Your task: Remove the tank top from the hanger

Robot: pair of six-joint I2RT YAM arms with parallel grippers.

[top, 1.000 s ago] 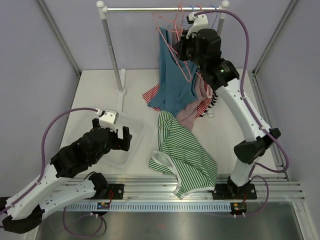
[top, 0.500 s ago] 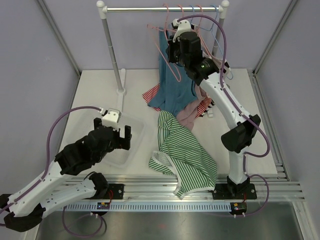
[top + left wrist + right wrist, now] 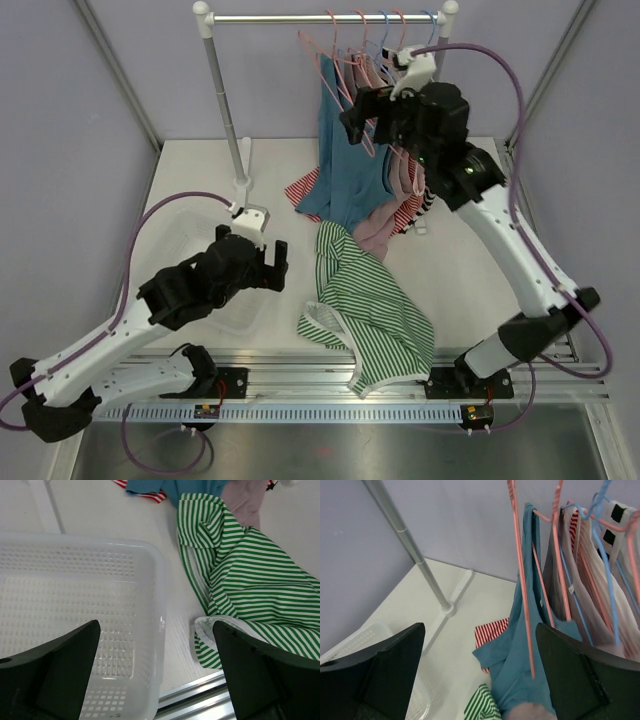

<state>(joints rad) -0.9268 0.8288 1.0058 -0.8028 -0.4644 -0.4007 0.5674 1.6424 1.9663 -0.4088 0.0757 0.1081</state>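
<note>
Green striped top [image 3: 370, 300] lay loose at 6 o'clock; blue tank top [image 3: 345, 170] hung on its pink hanger [image 3: 521, 580] at 12 o'clock, not yet removed; right gripper [image 3: 362, 108] and left gripper [image 3: 268, 268] both gaped empty

this is a robotics lab test cell. the white desk [image 3: 200, 180] is boxed in by plain lilac-grey panels [image 3: 70, 150] held in bare metal struts [image 3: 117, 72]. along its near edge runs a slotted aluminium rail [image 3: 280, 375], with the left arm [image 3: 110, 340] and the right arm [image 3: 515, 248] bolted to it and purple cables [image 3: 133, 265] looping off their wrists. the household things read as props on the desk: a small clothes rack [image 3: 280, 18] with coloured wire hangers [image 3: 345, 60], loose garments [image 3: 370, 300], and a white perforated basket [image 3: 75, 565].
</note>
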